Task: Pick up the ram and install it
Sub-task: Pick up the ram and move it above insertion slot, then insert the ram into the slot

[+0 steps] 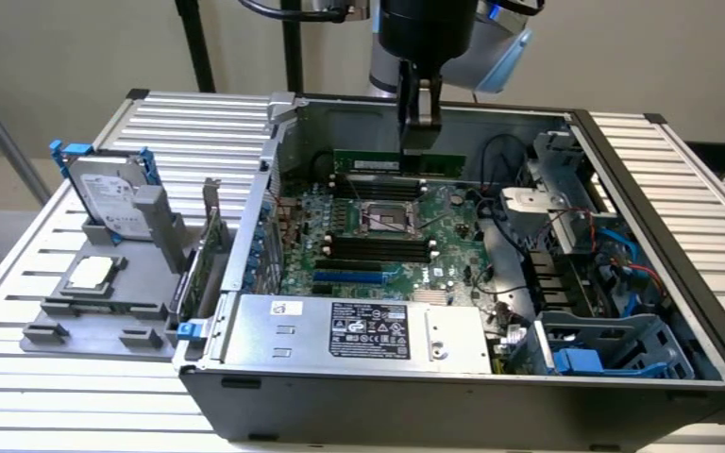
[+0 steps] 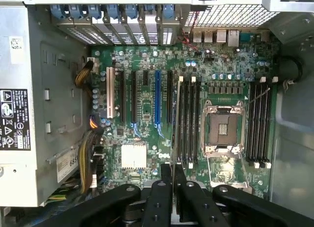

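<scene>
- The pincer (image 1: 419, 142) hangs from the arm inside the open computer case (image 1: 589, 123), its fingers narrowed onto the top edge of the ram (image 1: 376, 162).
- The ram stands on its thin edge with its long side level. It is over the motherboard (image 1: 376, 269), at the far side of the empty processor socket (image 1: 388, 219) in the exterior view.
- Its lower edge is clear above the slots there.
- In the wrist view the black fingers (image 2: 159, 197) point down at the board, roughly in line with a bank of black memory slots (image 2: 187, 119) beside the socket.
- Outside the case, on the table (image 1: 10, 283) at the exterior view's left, a grey stand (image 1: 86, 326) carries a hard drive (image 1: 110, 193) with blue brackets and a square silver chip (image 1: 92, 274).
</scene>
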### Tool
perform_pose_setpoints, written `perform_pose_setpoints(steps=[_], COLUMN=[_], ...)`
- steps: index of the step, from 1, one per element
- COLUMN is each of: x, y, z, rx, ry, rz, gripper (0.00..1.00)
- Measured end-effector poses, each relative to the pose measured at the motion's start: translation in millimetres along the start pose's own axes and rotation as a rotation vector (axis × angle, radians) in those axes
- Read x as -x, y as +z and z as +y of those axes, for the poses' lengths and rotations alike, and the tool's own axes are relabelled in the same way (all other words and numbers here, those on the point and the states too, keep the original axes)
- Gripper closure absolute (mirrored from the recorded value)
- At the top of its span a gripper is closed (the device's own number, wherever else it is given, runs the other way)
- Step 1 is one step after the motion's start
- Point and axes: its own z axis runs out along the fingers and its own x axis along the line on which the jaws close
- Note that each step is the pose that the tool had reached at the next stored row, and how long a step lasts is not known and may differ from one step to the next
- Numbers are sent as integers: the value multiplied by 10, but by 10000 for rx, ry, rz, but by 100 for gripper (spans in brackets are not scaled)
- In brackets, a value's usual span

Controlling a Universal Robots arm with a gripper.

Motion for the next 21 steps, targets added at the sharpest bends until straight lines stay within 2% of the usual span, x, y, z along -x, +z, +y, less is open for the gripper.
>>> perform_pose_setpoints(steps=[17, 18, 21], x=[3, 2, 3], y=[7, 13, 28], z=[1, 1, 2], rx=[1, 2, 9], ry=[1, 3, 16], rz=[-7, -58, -369], gripper=[86, 86, 86])
